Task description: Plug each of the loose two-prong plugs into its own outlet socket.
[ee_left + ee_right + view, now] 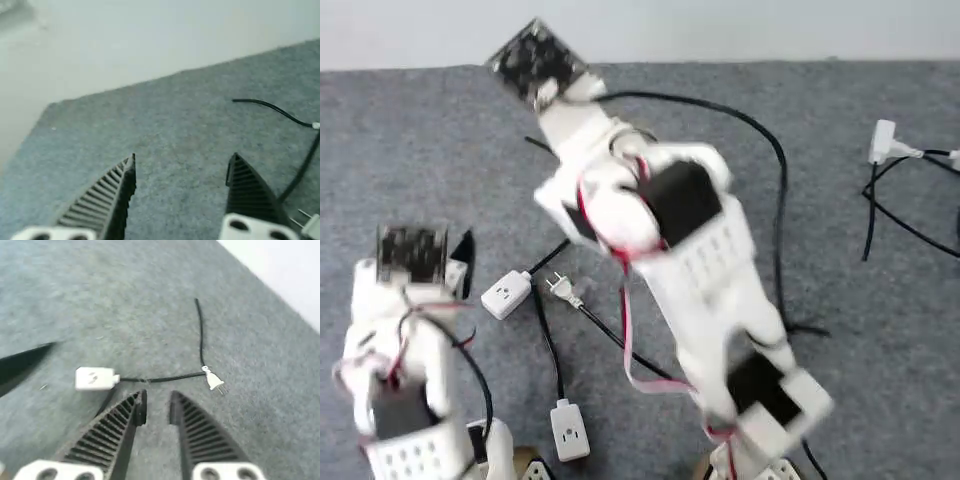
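A white outlet socket (505, 293) lies on the grey carpet with a loose two-prong plug (560, 288) just to its right, prongs toward it. The same socket (95, 378) and another plug (215, 380) lie beyond my right gripper (157, 405), which hangs above the carpet, open by a narrow gap and empty. My right arm (660, 220) leans over the middle of the carpet. My left gripper (183, 160) is wide open and empty, left of the socket; its dark finger (463, 250) shows there. A plug's prongs (307, 222) show beside it.
A second white socket (570, 430) lies near the front edge. A white connector (885, 140) with black cords sits at the far right. A long black cable (775, 170) loops behind the right arm. Bare carpet (400, 150) spreads at the back left.
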Motion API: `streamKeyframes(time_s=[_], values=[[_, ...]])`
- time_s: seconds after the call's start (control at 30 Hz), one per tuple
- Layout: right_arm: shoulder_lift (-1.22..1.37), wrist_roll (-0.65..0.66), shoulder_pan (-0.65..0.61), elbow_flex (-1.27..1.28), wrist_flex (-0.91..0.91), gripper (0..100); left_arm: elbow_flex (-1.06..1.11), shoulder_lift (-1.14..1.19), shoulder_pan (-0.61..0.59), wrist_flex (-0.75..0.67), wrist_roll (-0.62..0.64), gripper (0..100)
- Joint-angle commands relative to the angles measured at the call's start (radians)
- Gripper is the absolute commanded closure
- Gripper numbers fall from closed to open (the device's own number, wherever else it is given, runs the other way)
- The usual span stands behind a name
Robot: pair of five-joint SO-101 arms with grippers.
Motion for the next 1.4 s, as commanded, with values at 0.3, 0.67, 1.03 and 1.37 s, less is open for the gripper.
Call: streamKeyframes(time_s=[0.3, 0.67, 1.03, 1.37], values=[[-0.665, 0.319, 0.263, 1.03, -0.084, 87.1, 0.166, 0.407, 0.052, -0.413, 0.284, 71], [-0.717, 0.614, 0.24, 1.688, -0.786, 86.9, 0.302, 0.311, 0.012, -0.554, 0.284, 72], [-0.344, 0.62, 0.323, 1.37, -0.935, 86.9, 0.335, 0.315, 0.032, -0.641, 0.273, 72], [0.07, 0.718, 0.418, 0.829, -0.667, 87.3, 0.341, 0.315, 0.034, -0.644, 0.244, 72]])
